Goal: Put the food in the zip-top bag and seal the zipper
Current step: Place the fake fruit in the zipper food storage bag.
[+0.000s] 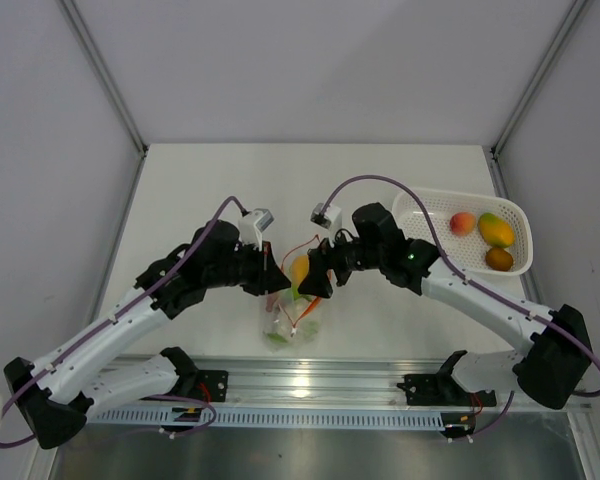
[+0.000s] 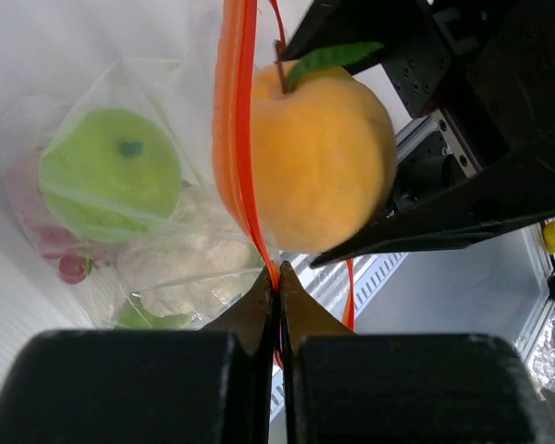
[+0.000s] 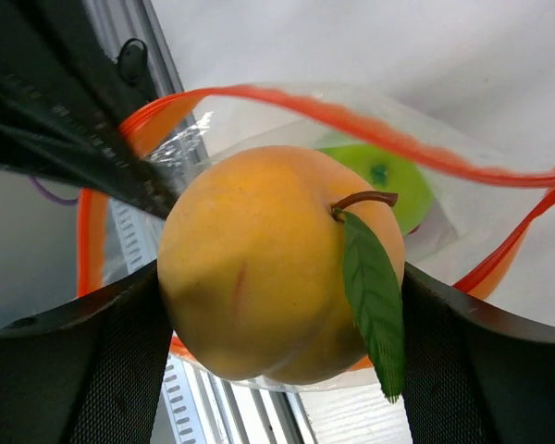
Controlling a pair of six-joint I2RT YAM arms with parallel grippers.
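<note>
Three food pieces (image 1: 496, 230) left in your basket (image 1: 420, 200) | zip-top bag (image 1: 292, 325) holds some already | right gripper (image 1: 315, 280) clamps peach (image 3: 259, 277) at its mouth | left gripper (image 2: 277, 296) pinches zipper (image 2: 233, 139), unsealed.

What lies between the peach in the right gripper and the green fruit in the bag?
In the left wrist view, just the zipper strip and clear bag film separate peach from green fruit.

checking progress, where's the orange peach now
The peach is mid-table in the top view, in the jaws of the right gripper at the zip-top bag mouth; the left gripper pinches the zipper.
</note>
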